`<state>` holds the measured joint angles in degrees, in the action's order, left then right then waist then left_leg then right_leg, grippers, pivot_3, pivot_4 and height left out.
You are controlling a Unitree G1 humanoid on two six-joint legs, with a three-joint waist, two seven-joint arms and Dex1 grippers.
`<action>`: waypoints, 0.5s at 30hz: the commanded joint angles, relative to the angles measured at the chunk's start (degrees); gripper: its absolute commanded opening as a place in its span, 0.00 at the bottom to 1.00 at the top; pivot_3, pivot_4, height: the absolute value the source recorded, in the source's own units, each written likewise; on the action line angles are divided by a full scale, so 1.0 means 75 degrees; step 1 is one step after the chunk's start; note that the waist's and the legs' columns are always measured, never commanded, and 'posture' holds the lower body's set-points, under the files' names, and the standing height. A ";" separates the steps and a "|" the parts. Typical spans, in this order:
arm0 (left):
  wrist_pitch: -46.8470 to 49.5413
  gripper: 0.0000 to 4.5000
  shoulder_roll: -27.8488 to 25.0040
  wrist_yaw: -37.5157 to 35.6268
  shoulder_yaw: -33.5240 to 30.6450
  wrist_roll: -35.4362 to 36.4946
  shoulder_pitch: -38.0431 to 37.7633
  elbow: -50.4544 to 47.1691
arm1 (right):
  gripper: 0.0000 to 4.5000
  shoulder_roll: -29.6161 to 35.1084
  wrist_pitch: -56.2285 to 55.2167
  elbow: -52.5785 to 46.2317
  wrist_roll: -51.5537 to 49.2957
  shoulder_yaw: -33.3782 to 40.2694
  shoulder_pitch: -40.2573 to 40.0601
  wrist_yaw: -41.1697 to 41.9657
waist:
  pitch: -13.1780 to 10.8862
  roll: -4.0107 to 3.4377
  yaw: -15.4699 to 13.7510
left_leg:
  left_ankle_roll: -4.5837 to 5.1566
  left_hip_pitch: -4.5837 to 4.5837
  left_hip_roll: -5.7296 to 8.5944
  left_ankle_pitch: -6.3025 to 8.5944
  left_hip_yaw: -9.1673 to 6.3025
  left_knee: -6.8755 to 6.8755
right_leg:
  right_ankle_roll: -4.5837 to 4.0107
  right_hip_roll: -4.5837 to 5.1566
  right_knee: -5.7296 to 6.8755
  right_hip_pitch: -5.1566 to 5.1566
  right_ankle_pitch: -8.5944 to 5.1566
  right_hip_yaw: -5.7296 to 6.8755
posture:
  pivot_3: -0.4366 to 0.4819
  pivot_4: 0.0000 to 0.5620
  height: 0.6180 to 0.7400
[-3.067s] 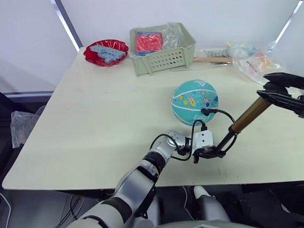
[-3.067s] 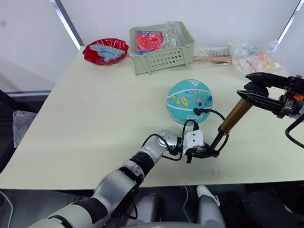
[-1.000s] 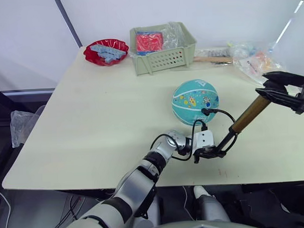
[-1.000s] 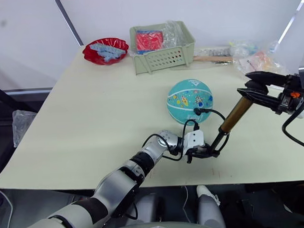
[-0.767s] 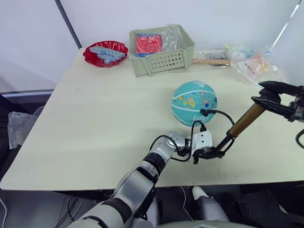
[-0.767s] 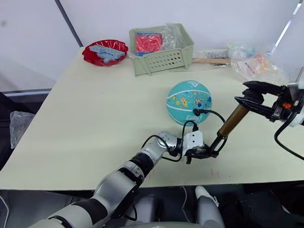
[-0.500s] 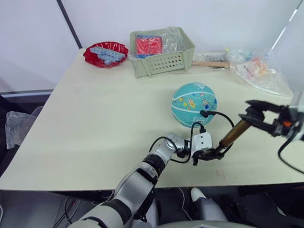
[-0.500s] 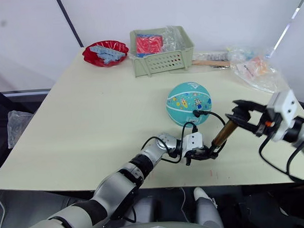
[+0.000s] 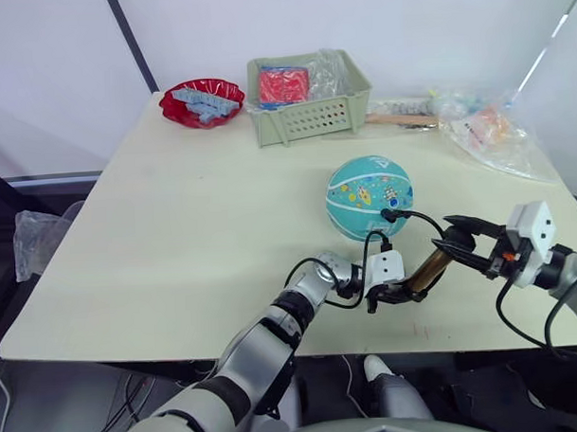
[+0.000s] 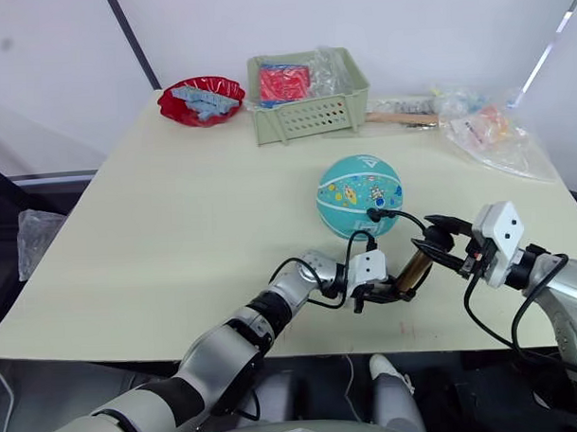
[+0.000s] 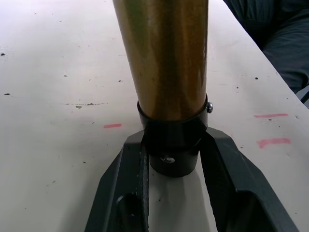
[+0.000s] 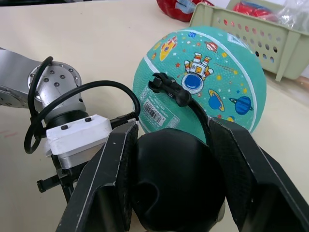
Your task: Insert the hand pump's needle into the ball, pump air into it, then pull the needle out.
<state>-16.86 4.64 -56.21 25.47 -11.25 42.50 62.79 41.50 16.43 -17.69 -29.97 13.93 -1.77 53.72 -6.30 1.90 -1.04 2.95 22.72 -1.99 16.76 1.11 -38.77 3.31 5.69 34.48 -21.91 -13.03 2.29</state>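
The scene is evenly and brightly lit from above, and only a soft, short shadow is cast under the ball (image 9: 368, 196) on the pale table (image 9: 175, 220). A vertical sheen is seen along the hand pump (image 11: 164, 58) barrel in the left wrist view, where the near fingers (image 11: 227, 183) are slightly blurred. Glare is caught on the plastic bags (image 9: 489, 133) beyond the ball.
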 commanded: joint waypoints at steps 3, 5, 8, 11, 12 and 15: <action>0.0523 0.23 -0.0416 0.0299 0.0501 -0.0824 -0.0389 0.0991 | 0.40 0.0719 0.1051 -0.0453 -0.1290 0.1126 0.0430 0.0149 | -0.0050 -0.0067 -0.0064 | 0.0003 0.0010 0.0009 -0.0002 0.0003 0.0000 | 0.0001 0.0005 -0.0001 -0.0005 0.0000 0.0007 | 0.48 0.27 0.98; 0.0542 0.23 -0.0404 0.0243 0.0492 -0.0798 -0.0369 0.0960 | 0.40 0.0974 0.1310 -0.0518 -0.1559 0.1454 0.0599 0.0151 | -0.0072 -0.0083 -0.0077 | 0.0003 0.0011 0.0015 -0.0002 0.0006 0.0000 | 0.0002 0.0010 -0.0001 -0.0006 0.0001 0.0005 | 0.48 0.27 0.98; 0.0557 0.23 -0.0393 0.0189 0.0485 -0.0781 -0.0349 0.0942 | 0.40 0.1397 0.1679 -0.0550 -0.1890 0.1948 0.0900 0.0157 | -0.0098 -0.0078 -0.0086 | 0.0005 0.0011 0.0027 -0.0003 0.0008 -0.0001 | 0.0004 0.0011 0.0000 -0.0006 0.0001 0.0018 | 0.48 0.27 0.98; 0.0566 0.23 -0.0392 0.0164 0.0477 -0.0773 -0.0320 0.0932 | 0.40 0.1898 0.2075 -0.0527 -0.2252 0.2520 0.1262 0.0146 | -0.0128 -0.0104 -0.0095 | 0.0008 0.0015 0.0049 -0.0005 0.0012 -0.0002 | 0.0008 0.0017 0.0001 -0.0009 0.0002 0.0030 | 0.48 0.27 0.98; 0.0565 0.23 -0.0391 0.0162 0.0478 -0.0773 -0.0318 0.0931 | 0.40 0.2006 0.2158 -0.0520 -0.2322 0.2640 0.1317 0.0160 | -0.0131 -0.0102 -0.0102 | 0.0009 0.0016 0.0056 -0.0005 0.0010 -0.0003 | 0.0008 0.0018 0.0001 -0.0009 0.0002 0.0030 | 0.48 0.27 0.98; 0.0563 0.23 -0.0391 0.0156 0.0483 -0.0776 -0.0315 0.0927 | 0.40 0.2319 0.2386 -0.0459 -0.2490 0.2968 0.1550 0.0148 | -0.0147 -0.0082 -0.0129 | 0.0009 0.0016 0.0060 -0.0005 0.0007 -0.0003 | 0.0013 0.0015 0.0001 -0.0009 0.0000 0.0033 | 0.48 0.27 0.98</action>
<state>-17.40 5.41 -56.63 25.40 -10.89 43.31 62.75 57.12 34.45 -20.43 -46.41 29.70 7.25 55.63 -7.40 1.29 -2.01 3.02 22.84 -1.53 16.72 1.16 -38.79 3.41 5.81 34.49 -21.98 -13.03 2.53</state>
